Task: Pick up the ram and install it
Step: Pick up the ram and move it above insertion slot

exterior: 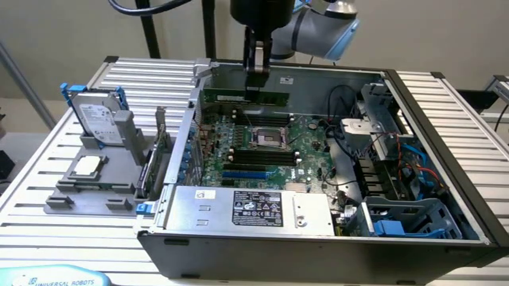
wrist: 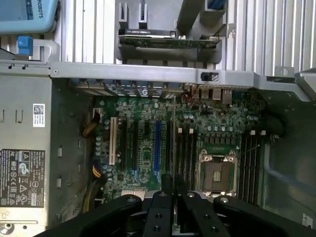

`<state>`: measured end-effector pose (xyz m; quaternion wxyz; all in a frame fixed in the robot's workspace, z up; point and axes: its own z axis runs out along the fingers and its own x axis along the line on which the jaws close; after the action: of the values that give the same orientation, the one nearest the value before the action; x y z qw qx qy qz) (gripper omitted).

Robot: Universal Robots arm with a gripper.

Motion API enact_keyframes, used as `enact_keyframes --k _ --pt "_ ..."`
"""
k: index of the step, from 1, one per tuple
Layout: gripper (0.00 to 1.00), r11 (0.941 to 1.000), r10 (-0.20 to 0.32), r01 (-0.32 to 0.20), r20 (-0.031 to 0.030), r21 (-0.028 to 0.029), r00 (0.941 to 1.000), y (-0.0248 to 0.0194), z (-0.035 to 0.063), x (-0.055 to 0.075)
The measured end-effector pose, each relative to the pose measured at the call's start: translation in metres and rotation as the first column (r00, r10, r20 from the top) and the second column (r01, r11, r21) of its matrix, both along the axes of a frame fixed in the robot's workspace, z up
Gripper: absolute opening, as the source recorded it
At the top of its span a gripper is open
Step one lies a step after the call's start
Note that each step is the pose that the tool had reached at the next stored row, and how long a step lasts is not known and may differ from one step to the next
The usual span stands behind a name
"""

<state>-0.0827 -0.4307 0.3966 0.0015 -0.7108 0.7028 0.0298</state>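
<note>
1. Pendant: light blue, marked "UNIVERSAL ROBOTS", at the nearest edge of the slatted tabletop.
2. Computer case: dark, lying open on the tabletop, interior facing up.
3. Power supply: silver box with a black label, in the near part of the case.
4. Drive cage: blue plastic, in the near corner toward the exterior view's right.
5. Grey holder: on the tabletop outside the case, toward the exterior view's left. It carries a square silver processor chip lying flat, a hard drive standing upright behind it, and an expansion card standing on edge just beside the case wall.
6. Motherboard: green, flat on the case floor. An empty processor socket sits at its centre, with black memory slots on the socket's near side.
7. Ram: long green stick on edge, level, over the far end of the motherboard, beyond the socket and close to the far case wall. It is not seated in a slot.
8. Gripper: black, pointing straight down. Its fingers are drawn narrow, clamped on the ram's upper edge near the middle of the stick.
9. Arm: grey and blue joint, above the case's far wall.
</note>
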Motion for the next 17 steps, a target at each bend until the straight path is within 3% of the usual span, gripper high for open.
enact_keyframes --k 5,9,12,17 --pt "0.13 1.0000 0.000 0.000 0.0000 -0.0008 1.0000 0.0140 -0.0086 0.011" --pt "0.13 1.0000 0.000 0.000 0.0000 -0.0008 1.0000 0.0218 -0.0156 0.019" --pt "0.13 1.0000 0.000 0.000 0.0000 -0.0008 1.0000 0.0252 -0.0204 0.025" --pt "0.13 1.0000 -0.006 0.006 0.0001 -0.0006 1.0000 0.0268 -0.0285 0.035"
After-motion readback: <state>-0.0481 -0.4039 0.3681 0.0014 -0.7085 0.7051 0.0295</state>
